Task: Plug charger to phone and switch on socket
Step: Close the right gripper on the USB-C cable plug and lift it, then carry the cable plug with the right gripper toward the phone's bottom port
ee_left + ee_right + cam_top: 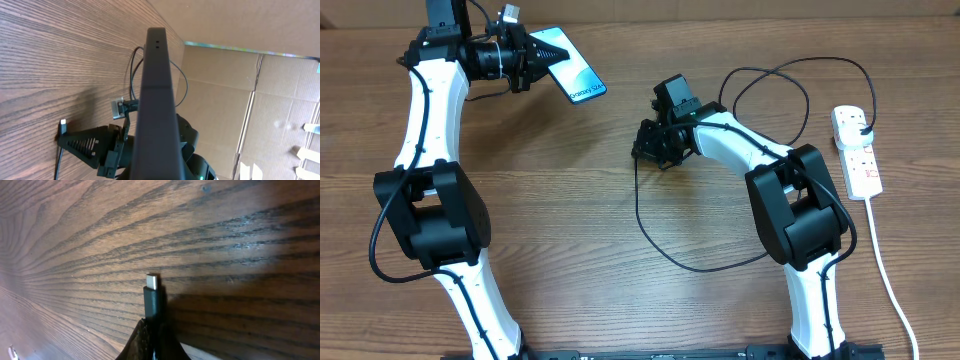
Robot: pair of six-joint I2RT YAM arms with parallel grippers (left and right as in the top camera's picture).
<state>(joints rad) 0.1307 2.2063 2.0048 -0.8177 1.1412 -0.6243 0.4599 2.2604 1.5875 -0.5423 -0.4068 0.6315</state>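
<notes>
Charger (152, 300): its black connector with the small metal tip shows small at the middle of the right wrist view, pointing to 12 o'clock, close over the wood grain of the table (240, 240); whether it touches the wood cannot be told.
Right gripper (655, 150): closed tight on the charger just behind the tip, near the middle of the overhead view.
Left gripper (533, 62): clamped on one end of the phone (575, 72), at 11 o'clock in the overhead view.
Phone: lifted off the table and tilted, lit screen up, its free end pointing to 4 o'clock, apart from the connector. In the left wrist view only its dark edge (157, 100) shows, running up the frame.
Cable: drops from the right claw toward 6 o'clock, sweeps under the right arm, then loops at 1 o'clock across to the socket.
Socket (855, 150): flat at 3 o'clock, well apart from both claws, black plug (863, 126) seated in its far outlet, white cord (885, 280) trailing to 5 o'clock.
Switches: too small to read.
</notes>
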